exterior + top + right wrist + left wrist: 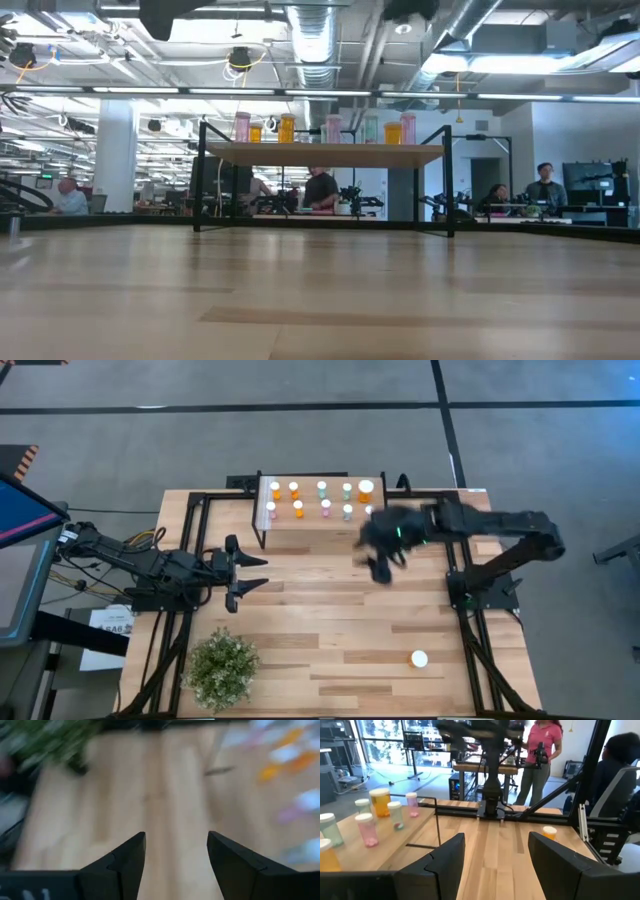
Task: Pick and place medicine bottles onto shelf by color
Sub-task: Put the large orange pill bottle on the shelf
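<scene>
The shelf [320, 520] stands at the table's far middle on thin black legs. Several orange, pink and pale green medicine bottles [298, 500] stand upright on it; they also show in the low view [330, 128] and the left wrist view [380, 802]. One white-capped orange bottle [419, 658] stands on the table at the near right, also in the left wrist view [549, 832]. My right gripper [383, 565] is open and empty, just off the shelf's right end, above the table. My left gripper [255, 572] is open and empty at the table's left.
A green bushy plant [221, 668] stands at the table's near left corner. Black frame rails [470, 600] run along the table's sides. The bare wood between the shelf and the near edge is free room. People stand in the room behind the table.
</scene>
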Controlling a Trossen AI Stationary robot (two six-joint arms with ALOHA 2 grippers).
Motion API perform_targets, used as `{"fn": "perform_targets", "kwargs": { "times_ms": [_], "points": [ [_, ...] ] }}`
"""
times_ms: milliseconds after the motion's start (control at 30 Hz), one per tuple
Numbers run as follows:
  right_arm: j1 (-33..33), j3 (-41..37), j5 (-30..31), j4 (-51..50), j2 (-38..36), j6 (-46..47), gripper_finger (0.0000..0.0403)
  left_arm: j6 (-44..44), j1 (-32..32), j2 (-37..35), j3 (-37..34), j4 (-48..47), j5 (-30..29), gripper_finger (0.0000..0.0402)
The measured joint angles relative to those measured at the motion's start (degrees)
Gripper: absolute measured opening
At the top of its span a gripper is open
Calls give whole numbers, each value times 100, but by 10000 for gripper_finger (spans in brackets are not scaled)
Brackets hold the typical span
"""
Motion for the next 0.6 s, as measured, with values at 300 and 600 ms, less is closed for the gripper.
{"fn": "perform_targets", "kwargs": {
  "times_ms": [300,600],
  "points": [
    [2276,-13,505,-2303,243,2162,234,-62,0,0,0,91,39,206],
    [3568,-13,1002,-3434,931,4403,235,-44,-2,79,0,160,46,206]
  ]
}}
